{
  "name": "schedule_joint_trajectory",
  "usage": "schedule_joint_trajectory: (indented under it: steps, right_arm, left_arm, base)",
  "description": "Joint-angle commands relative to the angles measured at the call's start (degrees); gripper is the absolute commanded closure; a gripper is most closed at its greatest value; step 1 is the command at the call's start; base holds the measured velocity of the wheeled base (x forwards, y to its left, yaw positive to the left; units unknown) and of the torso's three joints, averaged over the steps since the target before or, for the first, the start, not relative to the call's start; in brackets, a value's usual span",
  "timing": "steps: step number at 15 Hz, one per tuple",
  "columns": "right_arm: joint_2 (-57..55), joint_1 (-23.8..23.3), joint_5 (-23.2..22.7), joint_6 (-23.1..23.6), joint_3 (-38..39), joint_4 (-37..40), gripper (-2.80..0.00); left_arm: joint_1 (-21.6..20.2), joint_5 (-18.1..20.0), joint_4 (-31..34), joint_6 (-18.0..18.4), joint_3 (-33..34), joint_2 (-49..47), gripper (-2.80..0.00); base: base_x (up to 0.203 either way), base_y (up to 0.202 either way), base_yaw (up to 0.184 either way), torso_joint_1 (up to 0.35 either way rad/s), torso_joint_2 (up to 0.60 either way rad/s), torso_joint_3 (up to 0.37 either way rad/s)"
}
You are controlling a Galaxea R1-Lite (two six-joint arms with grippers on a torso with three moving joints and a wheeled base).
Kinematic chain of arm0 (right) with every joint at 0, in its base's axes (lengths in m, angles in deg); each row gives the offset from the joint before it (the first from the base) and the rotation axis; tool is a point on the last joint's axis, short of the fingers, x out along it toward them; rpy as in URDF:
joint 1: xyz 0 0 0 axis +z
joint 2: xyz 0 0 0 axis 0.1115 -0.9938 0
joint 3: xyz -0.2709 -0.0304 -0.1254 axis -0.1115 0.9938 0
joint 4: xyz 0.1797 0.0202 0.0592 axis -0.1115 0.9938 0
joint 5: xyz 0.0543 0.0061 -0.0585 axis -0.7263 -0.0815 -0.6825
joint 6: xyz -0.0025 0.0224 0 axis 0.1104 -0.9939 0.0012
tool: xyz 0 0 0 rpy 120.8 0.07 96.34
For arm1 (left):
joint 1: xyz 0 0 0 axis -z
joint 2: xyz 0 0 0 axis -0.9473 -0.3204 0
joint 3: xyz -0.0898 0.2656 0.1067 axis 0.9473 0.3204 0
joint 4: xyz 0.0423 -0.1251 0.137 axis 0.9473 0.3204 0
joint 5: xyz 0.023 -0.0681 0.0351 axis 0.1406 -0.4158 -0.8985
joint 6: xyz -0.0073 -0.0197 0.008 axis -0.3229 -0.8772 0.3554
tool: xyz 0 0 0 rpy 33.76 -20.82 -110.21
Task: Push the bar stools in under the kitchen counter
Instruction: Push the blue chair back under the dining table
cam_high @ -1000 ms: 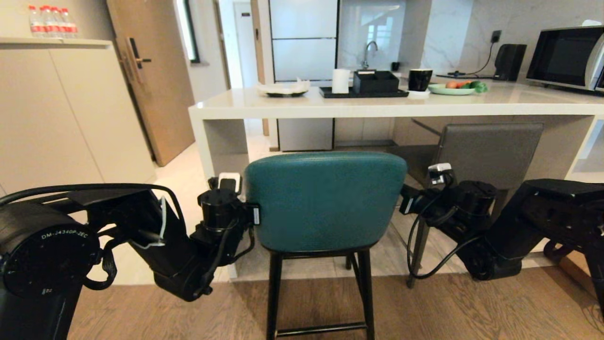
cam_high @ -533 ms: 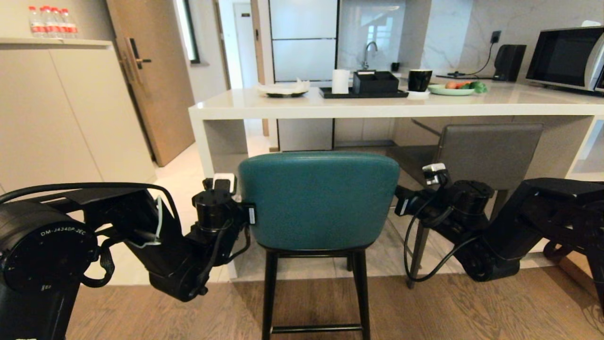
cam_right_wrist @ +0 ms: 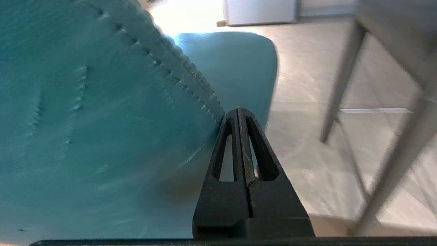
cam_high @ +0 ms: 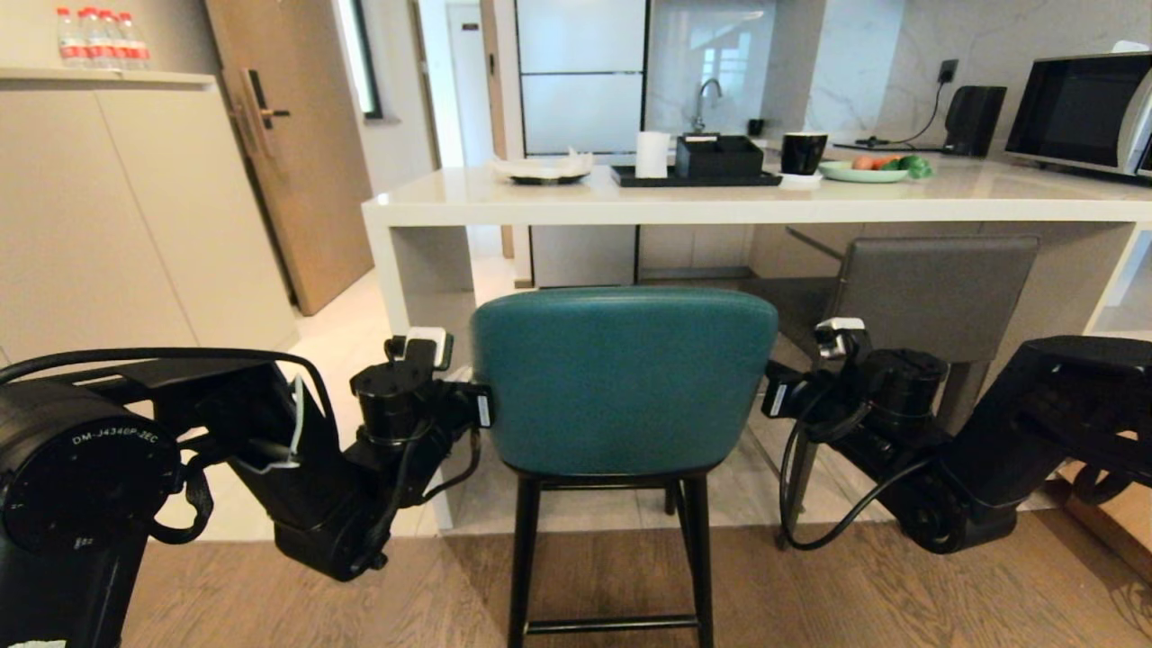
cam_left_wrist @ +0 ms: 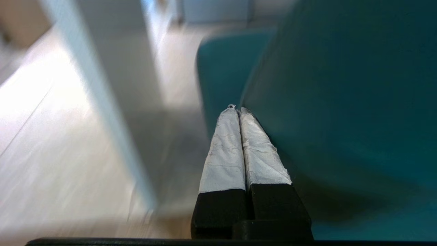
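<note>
Flanking teal stool, backrest facing robot, seat toward kitchen counter: left end effector, right end effector, both clenched empty.

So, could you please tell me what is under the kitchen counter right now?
Under the kitchen counter the grey stool is tucked in, before grey-beige panels. The teal stool stands outside and covers the middle of the underside.

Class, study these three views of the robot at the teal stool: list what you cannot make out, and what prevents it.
- Teal stool: feet cut off by the head view's lower edge.
- Grey stool: seat and most legs hidden behind the right arm, head view.
- Left gripper, right gripper: fingertips hidden behind the stool back in the head view.
- Bottles: labels too small, head view.
- Kitchen counter: right end cut off.
</note>
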Motion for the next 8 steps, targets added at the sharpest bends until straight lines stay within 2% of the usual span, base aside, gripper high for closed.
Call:
schedule_joint_trajectory:
  steps: [1,4,8]
  right_arm:
    - [1.6,0.1,0.5,0.0,0.1,-0.5,0.00]
    - [5.3,-0.1,1.3,0.0,2.6,-0.4,0.00]
    - [16.7,-1.4,2.1,-0.2,14.1,0.0,0.00]
  left_arm:
    - [-0.9,0.3,-3.4,0.9,2.0,-0.9,0.00]
    - [-2.4,0.5,-5.3,1.0,6.9,1.9,0.00]
    - [-7.6,0.5,-6.2,0.9,21.2,8.9,0.00]
  base:
    - [0.000,0.000,0.000,0.000,0.00,0.000]
    - [0.000,0.000,0.000,0.000,0.00,0.000]
    - [0.000,0.000,0.000,0.000,0.00,0.000]
